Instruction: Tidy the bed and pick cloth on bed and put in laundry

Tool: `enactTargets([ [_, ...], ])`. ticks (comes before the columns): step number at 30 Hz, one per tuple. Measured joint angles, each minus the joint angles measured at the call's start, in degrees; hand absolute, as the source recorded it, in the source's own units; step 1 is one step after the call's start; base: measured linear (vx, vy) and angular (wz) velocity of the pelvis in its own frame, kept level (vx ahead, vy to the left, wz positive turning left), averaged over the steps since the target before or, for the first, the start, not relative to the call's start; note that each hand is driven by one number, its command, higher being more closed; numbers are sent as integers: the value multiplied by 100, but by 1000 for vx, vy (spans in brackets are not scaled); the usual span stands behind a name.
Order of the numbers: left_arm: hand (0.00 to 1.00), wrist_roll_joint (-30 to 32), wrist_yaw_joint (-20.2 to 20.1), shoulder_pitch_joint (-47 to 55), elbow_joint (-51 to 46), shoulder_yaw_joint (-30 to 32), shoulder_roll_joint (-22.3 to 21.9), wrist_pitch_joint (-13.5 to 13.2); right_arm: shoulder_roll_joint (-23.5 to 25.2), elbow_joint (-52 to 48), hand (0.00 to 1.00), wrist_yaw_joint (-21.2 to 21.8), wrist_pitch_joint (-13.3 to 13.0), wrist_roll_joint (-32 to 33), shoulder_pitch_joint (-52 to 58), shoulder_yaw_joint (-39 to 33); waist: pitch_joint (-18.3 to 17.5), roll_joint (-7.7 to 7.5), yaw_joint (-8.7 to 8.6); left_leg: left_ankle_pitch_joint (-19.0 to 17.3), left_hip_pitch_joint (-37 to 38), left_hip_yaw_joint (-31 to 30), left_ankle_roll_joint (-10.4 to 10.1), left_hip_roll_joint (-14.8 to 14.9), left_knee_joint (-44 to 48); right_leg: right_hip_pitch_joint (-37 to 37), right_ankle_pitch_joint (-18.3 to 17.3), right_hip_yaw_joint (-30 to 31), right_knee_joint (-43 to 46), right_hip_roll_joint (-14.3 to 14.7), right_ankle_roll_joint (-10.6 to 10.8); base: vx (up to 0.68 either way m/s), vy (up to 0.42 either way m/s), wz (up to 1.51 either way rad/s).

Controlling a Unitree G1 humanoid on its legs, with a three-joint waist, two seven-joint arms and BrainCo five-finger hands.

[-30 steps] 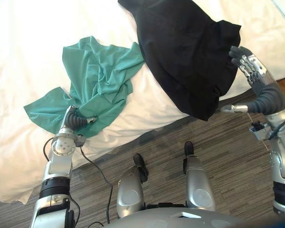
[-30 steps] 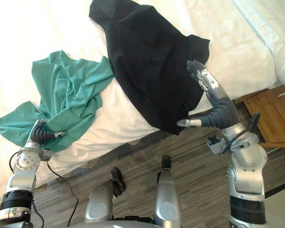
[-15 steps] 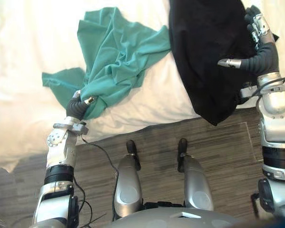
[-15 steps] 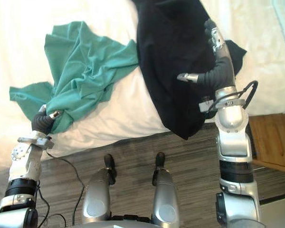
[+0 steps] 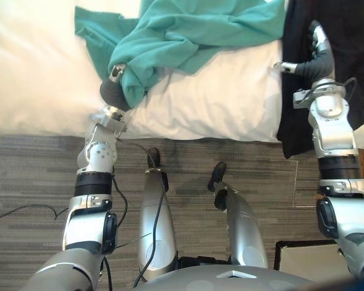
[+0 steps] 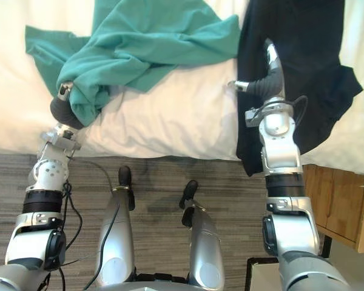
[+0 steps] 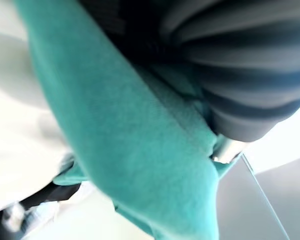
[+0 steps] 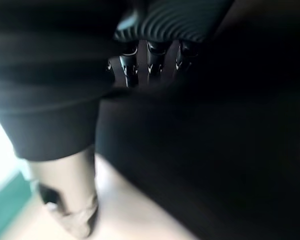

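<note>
– So, what is the right hand (image 5: 320, 56) doing?
– I see its fingers (image 8: 154, 64) stretched out straight and held edge-on over the black cloth (image 5: 352, 42). The thumb (image 5: 285, 65) sticks out sideways over the bed (image 5: 218, 103). It grips nothing.
– Where does that cloth lie?
– It lies at the bed's near edge and hangs over the side of the bed toward the floor (image 5: 36, 182).
– And the left hand (image 5: 111, 92)?
– It is also at the bed's near edge, wrapped in the green cloth (image 5: 188, 30). A fold drapes over it, and from my seat I see little more than its dark ribbed cover. It grips the cloth.
– And the green cloth itself?
– It is bunched at that hand and spreads across the bed, with one corner reaching just beside the black cloth.
– Anything else hard to read?
– Both cloths are cut off farther up the bed, so I cannot see their far ends.
</note>
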Motion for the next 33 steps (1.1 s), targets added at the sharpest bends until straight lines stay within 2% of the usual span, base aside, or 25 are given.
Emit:
enactTargets([
  [1,100,-2,-7,-137,0,6,-2,2,-10,84,0,-169,314,-232,-182,-31,1,-1,-3,71,-139,-4,19,18,8,-134,10,-25,51,-2,-16,-111,6,11],
  [2,100,-3,-10,-187,0,7,-3,2,-7,151,0,-233,500,-344,-306,-34,0,-2,-2,100,-198,-6,22,32,6,-179,20,-49,58,-1,-32,-94,-5,10],
  [4,100,-32,-69,-306,0,8,-12,2,-7,326,0,-248,1163,-877,-667,-123,-3,1,17,223,-351,31,46,86,1,-333,36,-89,137,-5,-67,-83,-11,8],
  [6,100,-180,-138,-340,0,10,-44,3,-7,422,0,-207,1540,-1324,-805,-193,-6,0,38,280,-446,54,53,95,-10,-443,58,-104,175,-18,-100,-68,6,4],
  [8,100,-219,-236,-370,1,24,-70,3,-11,536,0,-128,1798,-1726,-909,-217,-13,-11,44,368,-524,176,111,110,-45,-588,77,-93,245,-76,-118,-52,16,1],
  [11,100,-241,-281,-369,22,45,-78,3,-24,620,0,-85,2009,-1813,-1021,-218,-14,-12,63,396,-531,324,113,155,-60,-653,113,-59,237,-100,-138,-39,13,-7],
  [13,100,-242,-291,-367,25,47,-69,2,-42,636,0,-173,2061,-1690,-1029,-235,-18,-17,67,429,-543,396,116,200,-61,-675,132,-57,232,-98,-164,-33,2,-6],
  [16,100,-256,-309,-364,49,46,-62,2,-58,740,0,-564,2057,-1248,-1028,-251,-30,-32,71,507,-552,459,139,226,-62,-704,175,-41,235,-98,-162,-6,1,-1],
  [17,100,-256,-331,-364,72,46,-58,3,-59,748,100,-642,2057,-1150,-1023,-256,-33,-32,71,509,-551,466,140,228,-59,-704,181,-39,235,-98,-165,-9,11,-4],
  [18,100,-256,-409,-364,123,47,-48,2,-59,758,100,-790,2047,-937,-1006,-291,-39,-40,71,519,-545,483,155,236,-51,-704,198,-31,232,-97,-166,-6,13,-4],
  [21,100,-256,-548,-353,251,48,-4,3,-71,790,100,-1073,1905,-524,-885,-531,-62,-72,72,521,-522,512,159,253,-36,-696,220,-10,232,-89,-171,-3,10,-5],
  [23,100,-256,-580,-290,272,66,17,3,-96,798,100,-1152,1700,-277,-679,-772,-110,-115,64,520,-507,523,159,272,-27,-689,222,0,233,-74,-172,3,3,-6],
  [25,100,-254,-671,-75,292,108,12,7,-216,942,100,-1141,1253,392,-357,-1032,-163,-161,49,510,-419,546,155,302,-23,-623,218,16,234,-49,-177,9,-4,-6],
  [26,100,-251,-681,6,293,116,4,8,-222,982,100,-1126,1143,574,-287,-1113,-170,-163,46,504,-382,550,149,307,-26,-591,215,19,234,-44,-180,15,-6,-6],
  [29,100,-180,-808,519,512,164,-150,30,-157,1219,100,-922,360,1652,411,-1396,-242,-154,45,453,-68,609,118,311,-56,-338,170,70,228,-25,-194,25,-5,-7],
  [30,100,-104,-835,680,565,172,-195,39,-83,1279,100,-836,124,1897,620,-1469,-258,-152,37,417,23,617,95,319,-56,-255,142,80,222,-14,-192,28,-5,-7],
  [31,100,54,-838,905,724,167,-258,50,74,1327,100,-694,-226,2219,925,-1590,-289,-148,23,380,152,631,58,335,-65,-134,98,85,215,-4,-207,25,-10,-5],
  [32,100,142,-838,1037,808,164,-298,50,160,1370,100,-621,-386,2369,1110,-1623,-324,-149,17,364,204,637,44,346,-67,-87,73,88,206,4,-222,31,-12,-6],
  [33,100,316,-804,1286,995,157,-390,51,371,1470,100,-482,-712,2671,1466,-1660,-360,-152,13,311,359,664,35,361,-96,37,40,101,167,17,-215,24,-12,-5],
])
